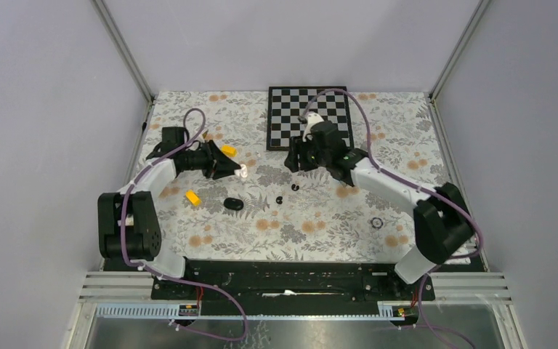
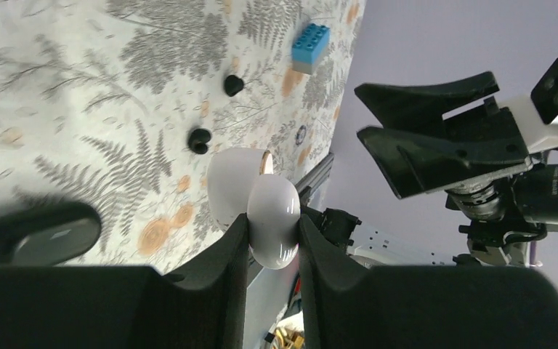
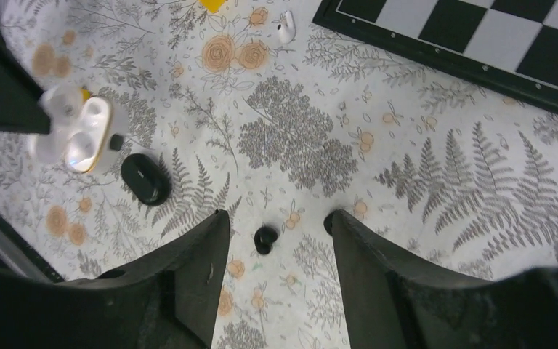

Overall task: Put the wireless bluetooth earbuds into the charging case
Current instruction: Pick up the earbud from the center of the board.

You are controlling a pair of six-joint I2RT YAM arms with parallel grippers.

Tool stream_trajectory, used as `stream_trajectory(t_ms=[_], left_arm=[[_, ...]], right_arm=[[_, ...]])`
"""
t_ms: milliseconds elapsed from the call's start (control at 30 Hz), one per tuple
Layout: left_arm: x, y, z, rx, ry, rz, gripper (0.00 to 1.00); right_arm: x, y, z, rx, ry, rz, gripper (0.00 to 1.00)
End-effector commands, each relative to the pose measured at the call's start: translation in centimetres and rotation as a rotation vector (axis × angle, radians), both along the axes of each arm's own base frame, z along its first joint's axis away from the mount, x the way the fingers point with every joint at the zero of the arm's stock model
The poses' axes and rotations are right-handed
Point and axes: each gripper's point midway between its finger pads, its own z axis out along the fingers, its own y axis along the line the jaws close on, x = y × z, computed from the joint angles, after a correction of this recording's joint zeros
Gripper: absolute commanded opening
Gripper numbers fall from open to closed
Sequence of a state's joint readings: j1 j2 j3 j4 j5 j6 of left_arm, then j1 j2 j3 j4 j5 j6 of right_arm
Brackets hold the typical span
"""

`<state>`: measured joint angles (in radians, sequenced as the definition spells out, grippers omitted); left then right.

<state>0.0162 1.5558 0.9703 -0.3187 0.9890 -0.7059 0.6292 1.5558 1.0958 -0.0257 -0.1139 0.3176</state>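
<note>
My left gripper (image 1: 234,171) is shut on an open white charging case (image 2: 270,211) and holds it above the table; the case also shows in the right wrist view (image 3: 80,136). Two black earbuds (image 1: 279,199) (image 1: 295,187) lie on the floral cloth. My right gripper (image 3: 277,216) is open and hovers over them: one black bud (image 3: 265,239) lies between its fingers, the other (image 3: 328,222) peeks out beside the right finger. A white earbud (image 3: 285,27) lies near the chessboard's edge. A closed black case (image 1: 233,203) lies on the cloth.
The chessboard (image 1: 309,116) is at the back. Yellow blocks (image 1: 192,197) (image 1: 228,150) lie on the left, and a blue block (image 2: 311,47) is beyond the buds. A small dark ring (image 1: 377,222) lies at the right.
</note>
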Motion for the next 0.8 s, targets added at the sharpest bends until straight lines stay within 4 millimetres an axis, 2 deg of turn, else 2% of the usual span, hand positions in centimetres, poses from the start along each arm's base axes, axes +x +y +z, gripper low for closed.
stream_trajectory(t_ms=[0,133,233,267,333,400,433,500,767], left_arm=[[-1.4,2.6,1.1,0.063,-0.052,0.056,0.0],[-0.9,3.9,1.7,0.114,-0.077,0.155,0.0],[-0.8,4.0,2.3,0.118,-0.096,0.164,0.0],[-0.9,3.9,2.4,0.111,-0.096,0.158,0.0],[-1.0,3.8,2.4,0.103,-0.093,0.153,0.0],[-1.2,3.8,2.4,0.101,-0.094,0.149,0.0],[-1.3,3.8,2.4,0.1,-0.094,0.147,0.0],[-1.4,3.7,2.4,0.097,-0.096,0.144,0.0],[-1.9,3.6,2.8,0.086,-0.109,0.136,0.0]], right_arm=[[2.4,3.0,0.3,-0.079,-0.059,0.037,0.6],[4.6,6.3,-0.9,-0.082,-0.048,0.071,0.59],[6.6,7.8,-2.4,-0.139,-0.061,0.071,0.56],[7.0,8.4,-3.4,-0.159,-0.051,0.078,0.55],[7.6,9.5,-3.4,-0.171,-0.064,0.094,0.54],[7.9,10.5,-4.6,-0.189,-0.055,0.108,0.54],[8.1,10.9,-4.4,-0.188,-0.057,0.111,0.54],[8.6,11.4,-5.9,-0.209,-0.033,0.115,0.52],[10.1,13.0,-8.7,-0.259,0.001,0.124,0.48]])
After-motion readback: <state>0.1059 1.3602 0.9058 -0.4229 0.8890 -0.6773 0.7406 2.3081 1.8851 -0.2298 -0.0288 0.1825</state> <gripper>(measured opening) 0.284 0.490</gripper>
